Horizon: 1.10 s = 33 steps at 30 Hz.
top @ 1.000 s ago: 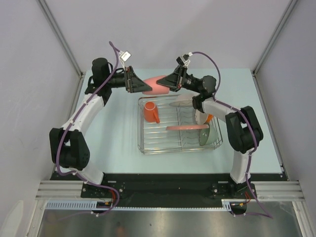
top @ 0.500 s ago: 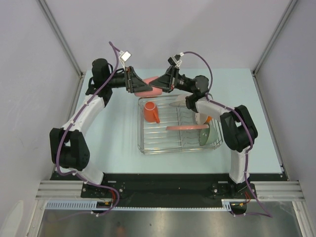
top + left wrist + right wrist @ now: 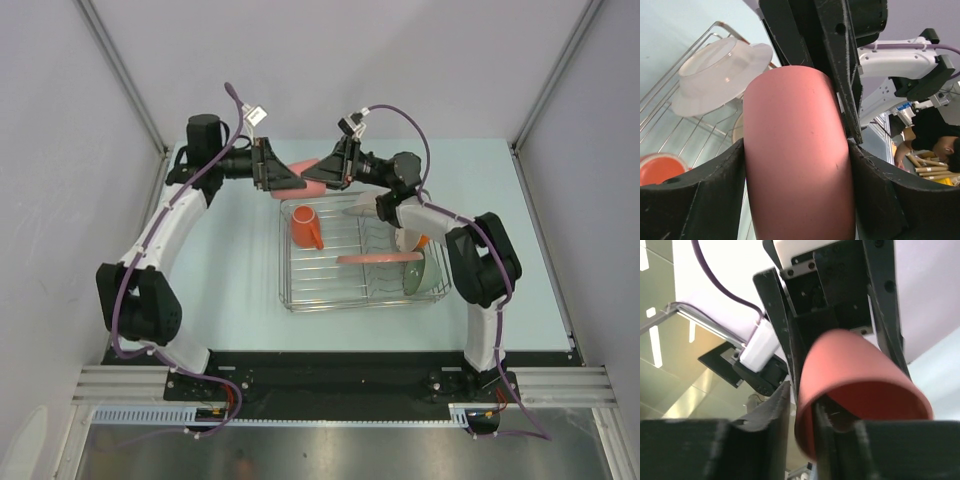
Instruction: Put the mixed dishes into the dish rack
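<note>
The pink tumbler (image 3: 308,172) hangs on its side in the air just past the far edge of the silver wire dish rack (image 3: 300,300). My left gripper (image 3: 288,178) is shut on its body (image 3: 795,150), one finger on each side. My right gripper (image 3: 330,170) meets it from the right. Its fingers straddle the tumbler's open rim (image 3: 855,365), one inside and one outside, pinched close on the wall. In the rack are the orange mug (image 3: 305,228), a white bowl (image 3: 365,208), the pink plate (image 3: 378,258), the orange-and-white bowl (image 3: 412,238) and the pale green bowl (image 3: 425,275).
The rack stands on the pale blue table (image 3: 230,260) right of centre. Grey walls with metal posts close in the left, right and back. The left wrist view shows the white bowl (image 3: 720,75) and the mug (image 3: 660,167) below the tumbler.
My right gripper moved left with the tumbler's rim between its fingers and opened slightly. My left arm shifted slightly, still holding the tumbler.
</note>
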Tool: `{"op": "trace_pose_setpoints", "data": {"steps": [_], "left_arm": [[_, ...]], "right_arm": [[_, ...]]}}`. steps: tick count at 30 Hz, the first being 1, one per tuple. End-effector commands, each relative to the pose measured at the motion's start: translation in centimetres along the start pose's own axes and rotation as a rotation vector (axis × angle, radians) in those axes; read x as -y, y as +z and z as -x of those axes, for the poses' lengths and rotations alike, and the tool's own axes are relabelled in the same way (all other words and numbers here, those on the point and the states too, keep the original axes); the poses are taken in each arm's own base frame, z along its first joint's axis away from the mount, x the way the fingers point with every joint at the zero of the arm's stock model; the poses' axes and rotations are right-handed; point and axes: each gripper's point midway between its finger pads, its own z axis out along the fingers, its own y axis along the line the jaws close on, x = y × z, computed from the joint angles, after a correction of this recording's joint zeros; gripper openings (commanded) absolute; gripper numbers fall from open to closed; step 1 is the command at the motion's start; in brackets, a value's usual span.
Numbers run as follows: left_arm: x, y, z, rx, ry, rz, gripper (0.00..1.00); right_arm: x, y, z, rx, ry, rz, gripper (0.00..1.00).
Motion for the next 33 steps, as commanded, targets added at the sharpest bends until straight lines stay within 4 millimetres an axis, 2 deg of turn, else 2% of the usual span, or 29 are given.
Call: {"op": "trace_pose_setpoints", "data": {"steps": [1,2,3,4,5,7,8,9,10,11,12,15,16,18,19,23,28,30,33], "left_arm": [[-0.2,-2.5,1.1,-0.012,0.088,0.076,0.00],[-0.8,-2.7,0.1,-0.043,0.022,0.102,0.00],[-0.6,-3.0,0.7,-0.050,0.092,0.109,0.00],[-0.8,-3.1,0.5,-0.066,0.072,0.121,0.00],[-1.8,-3.4,-0.8,-0.113,0.065,0.143,0.00],[-2.0,-3.6,-1.0,-0.155,0.082,0.178,0.00],[-2.1,-3.9,-2.4,-0.210,0.064,0.190,0.00],[-3.3,-4.0,-2.7,-0.250,0.062,0.228,0.00],[-3.1,-4.1,-4.1,-0.304,0.016,0.238,0.00],[-3.6,-4.2,-4.8,-0.339,0.010,0.255,0.00],[-4.6,-4.4,-5.6,-0.390,0.034,0.294,0.00],[-5.1,-4.7,-8.2,-0.520,0.062,0.331,0.00],[-4.8,-4.6,-8.9,-0.562,0.076,0.333,0.00],[-4.6,-4.3,-9.9,-0.629,0.132,0.337,0.00],[-4.7,-4.6,-10.3,-0.663,0.153,0.363,0.00],[-4.8,-4.4,-11.7,-0.760,0.218,0.389,0.00],[-4.8,-3.0,-14.0,-0.855,0.290,0.401,0.00],[-5.0,-2.8,-15.3,-0.897,0.294,0.414,0.00],[-5.5,-2.6,-16.0,-0.921,0.312,0.441,0.00]], "right_arm": [[-2.4,-2.0,0.9,-0.028,-0.134,-0.023,0.33],[-1.9,-2.5,0.8,-0.033,-0.115,-0.055,0.42],[-1.4,-3.1,0.9,-0.031,-0.148,-0.080,0.50],[-2.1,-3.5,1.1,-0.027,-0.177,-0.096,0.57],[-0.6,-4.8,1.4,-0.019,-0.120,-0.170,0.63],[0.1,-6.3,2.2,-0.018,-0.232,-0.247,0.68],[-0.1,-7.9,3.1,0.021,-0.213,-0.332,0.71],[-0.3,-8.8,3.7,0.041,-0.238,-0.371,0.72],[-0.3,-9.7,4.4,0.063,-0.290,-0.407,0.72],[-1.5,-10.5,4.7,0.085,-0.297,-0.434,0.72],[-2.1,-11.8,5.8,0.125,-0.320,-0.463,0.72],[-4.1,-14.0,7.4,0.217,-0.408,-0.550,0.71],[-3.7,-14.8,7.9,0.250,-0.413,-0.605,0.70],[-4.3,-15.8,8.2,0.279,-0.435,-0.648,0.70],[-3.7,-16.4,8.3,0.299,-0.414,-0.689,0.69],[-2.9,-17.5,8.2,0.311,-0.419,-0.759,0.66],[-1.9,-19.0,7.9,0.328,-0.396,-0.845,0.63],[-1.9,-19.5,8.0,0.342,-0.404,-0.869,0.62],[-2.1,-20.2,8.1,0.356,-0.403,-0.893,0.61]]}}
